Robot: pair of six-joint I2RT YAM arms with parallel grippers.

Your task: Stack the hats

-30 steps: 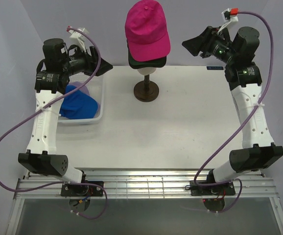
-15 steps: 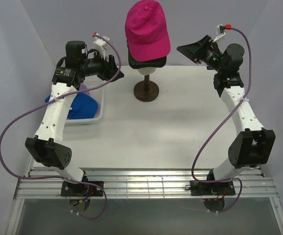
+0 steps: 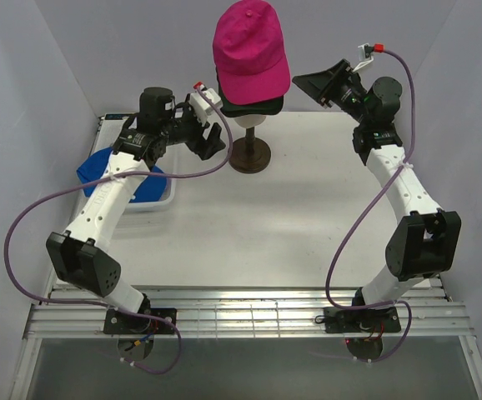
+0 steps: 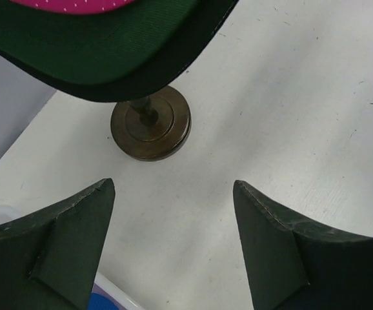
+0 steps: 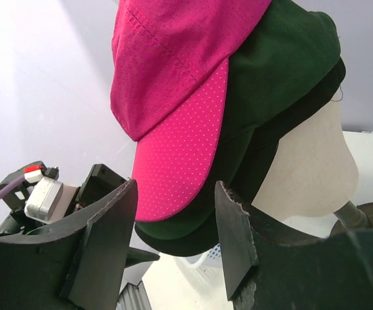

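Stack on mannequin head [image 5: 306, 171]: 3 caps. Black cap [image 5: 267, 152] lowest, green cap [image 5: 283, 58] over it, magenta cap [image 3: 251, 48] on top.
Blue cap [image 3: 92, 167] in white basket [image 3: 166, 197], left of stand; not yet stacked.
Left gripper [image 4: 173, 184] spread, empty, left of stand.
Right gripper [image 5: 175, 190] spread, empty, beside brims.
Judgement: 3 done, at least 1 left.

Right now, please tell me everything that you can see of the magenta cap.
The magenta cap is the top of the stack on the mannequin head, sitting on a dark green cap. Its fabric is dotted with tiny holes, with stitched seams on the crown. The brim is gently curved. Only that cap below seems to touch it.
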